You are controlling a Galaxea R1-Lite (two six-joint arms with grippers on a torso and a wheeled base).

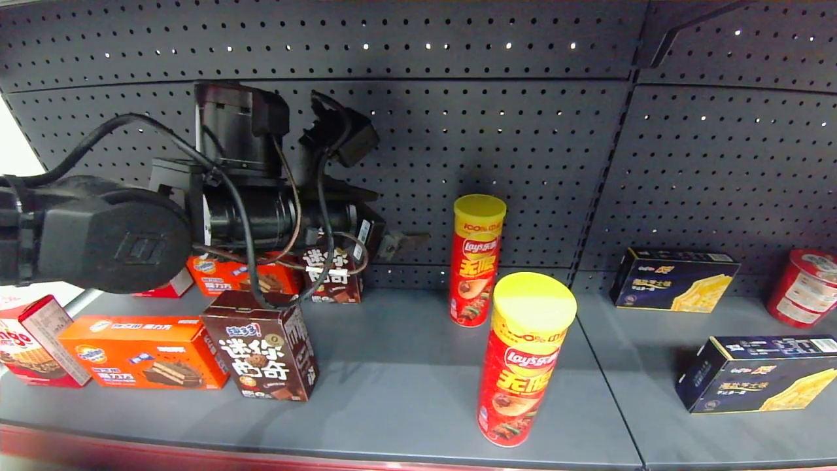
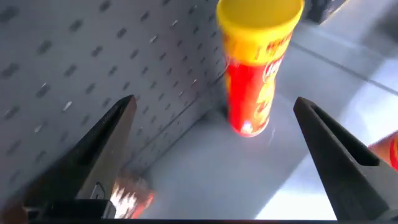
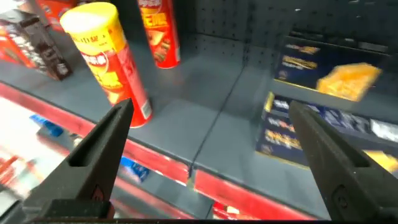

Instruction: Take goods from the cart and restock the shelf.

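Observation:
My left gripper [image 1: 399,242] hangs open and empty over the back of the grey shelf [image 1: 405,366], close to the pegboard wall. In the left wrist view its fingers [image 2: 112,143] stand wide apart, and a red chip can with a yellow lid [image 2: 254,74] stands beyond them by the wall. That back can [image 1: 477,261] and a second can [image 1: 526,360] nearer the front edge both stand upright. A brown cookie box [image 1: 333,275] sits just under my left wrist. My right gripper [image 3: 210,107] is open and empty in front of the shelf edge, facing the shelf between the front can [image 3: 109,59] and the dark blue boxes.
At the left of the shelf lie an orange box [image 1: 147,353], a brown box [image 1: 265,353], a red box [image 1: 33,347] and another orange box [image 1: 235,275] behind. To the right are two dark blue boxes [image 1: 673,278] [image 1: 758,373] and a red cup [image 1: 804,288]. Open shelf lies between the cans and the brown boxes.

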